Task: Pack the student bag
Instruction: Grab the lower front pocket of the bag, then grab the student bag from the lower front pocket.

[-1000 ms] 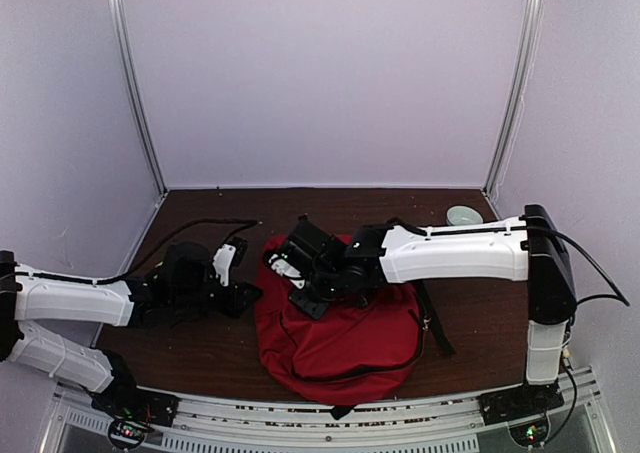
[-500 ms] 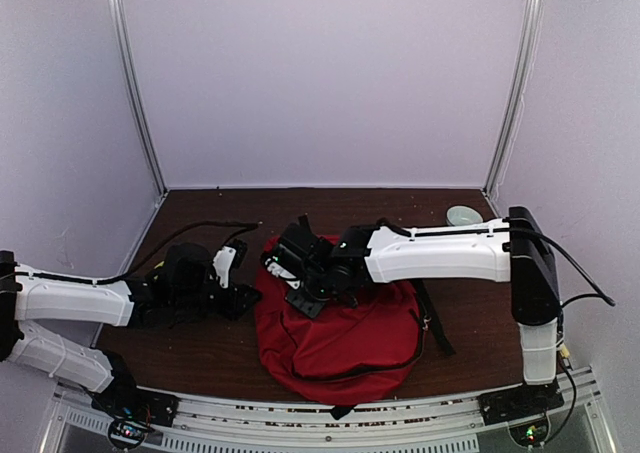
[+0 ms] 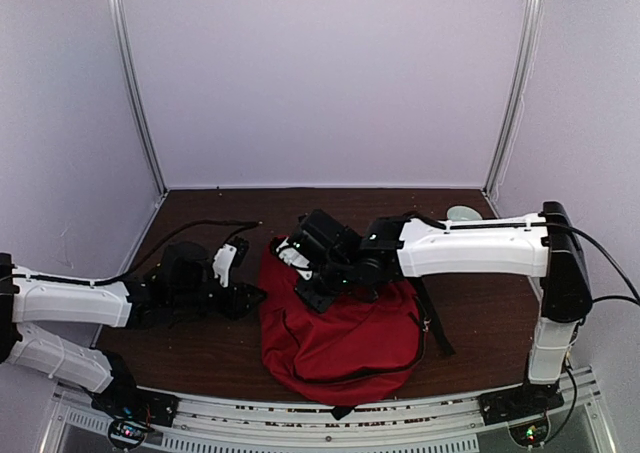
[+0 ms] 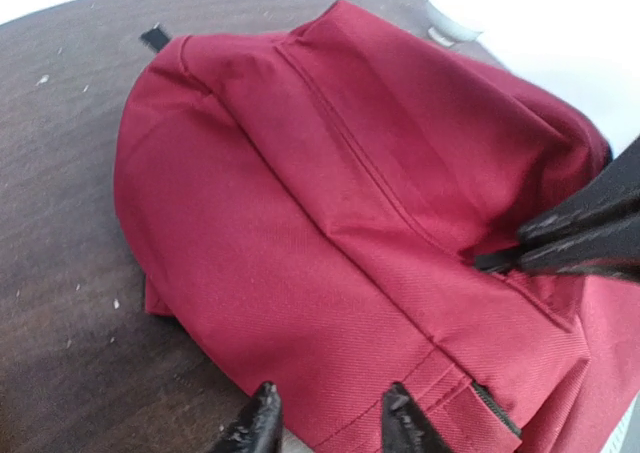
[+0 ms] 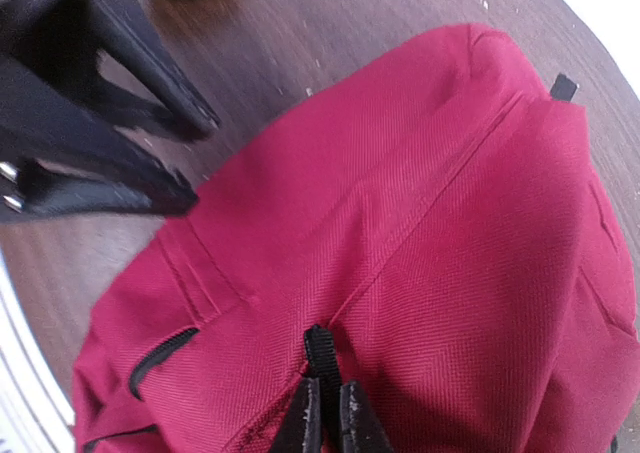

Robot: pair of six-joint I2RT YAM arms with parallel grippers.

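The student bag [image 3: 340,328] lies as a red fabric mound in the middle of the brown table. My right gripper [image 5: 328,398] is shut on a short black webbing tab [image 5: 320,351] at a seam on the bag's top [image 5: 450,223]. From above, that right gripper [image 3: 308,291] sits over the bag's upper left part. My left gripper [image 4: 330,405] stands open, its two black fingertips [image 4: 265,408] spread over the bag's near edge [image 4: 300,223], clamping nothing. In the top view the left gripper [image 3: 245,298] is beside the bag's left side.
A pale green bowl [image 3: 463,215] sits at the back right corner of the table. A black cable [image 3: 200,225] runs across the table behind the left arm. Black straps [image 3: 432,323] trail from the bag's right side. White walls enclose the table.
The right jaws have closed on the black tab and that arm has shifted slightly right. The left jaws have stayed open. The bag's top has bunched up a little.
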